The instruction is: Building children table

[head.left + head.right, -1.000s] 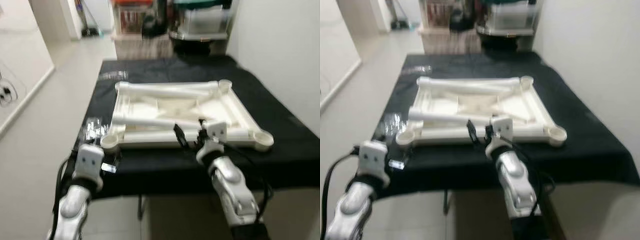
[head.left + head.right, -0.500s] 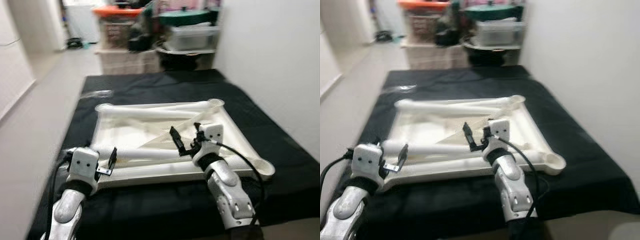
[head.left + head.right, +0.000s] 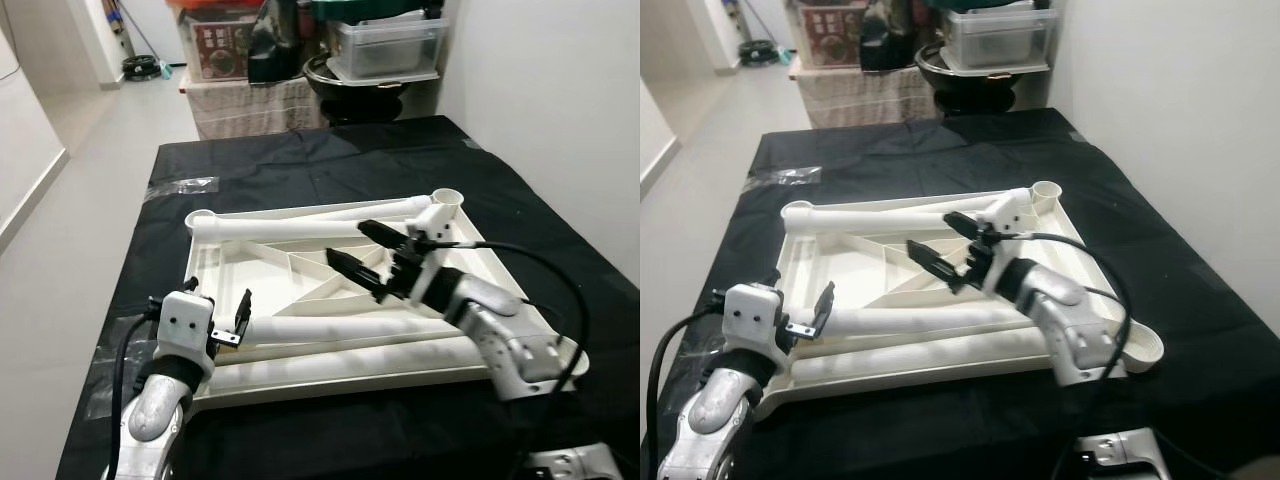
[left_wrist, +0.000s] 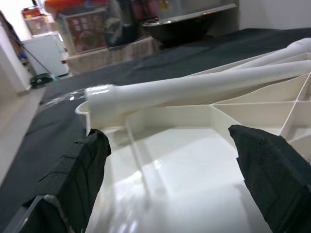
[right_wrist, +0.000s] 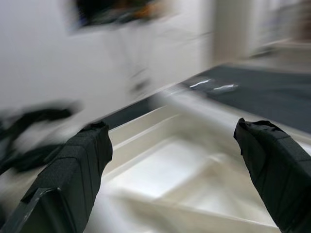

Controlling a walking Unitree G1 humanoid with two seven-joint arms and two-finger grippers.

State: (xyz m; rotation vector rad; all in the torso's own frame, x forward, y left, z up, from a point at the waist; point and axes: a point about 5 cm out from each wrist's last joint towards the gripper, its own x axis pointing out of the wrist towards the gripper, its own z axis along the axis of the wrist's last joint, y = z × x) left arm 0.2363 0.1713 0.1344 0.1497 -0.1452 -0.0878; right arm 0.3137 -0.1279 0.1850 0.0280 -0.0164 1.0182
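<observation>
Across the middle of the frame, the white tabletop (image 3: 300, 255) is lying upside down on the black-covered surface (image 3: 250, 165), ribbed underside up so the corner sockets are facing up for the legs. Four legs are resting loose inside it: two (image 3: 310, 220) along the far rim, two (image 3: 350, 328) along the near rim, kept within reach. An open socket (image 3: 447, 197) is sitting at the upper right corner.

Right gripper (image 3: 365, 252) is hovering over the centre ribs, jaws spread wide, gripping nothing, likely lining up on a leg. Left gripper (image 3: 238, 318) is sitting at the lower left, just beside the near legs' ends; jaws apart and empty there too, with the tray's ribs visible between the fingers (image 4: 272, 170).

Clear plastic wrap (image 3: 185, 184) is lying at the upper left; storage boxes (image 3: 385, 45) are stacked behind.
</observation>
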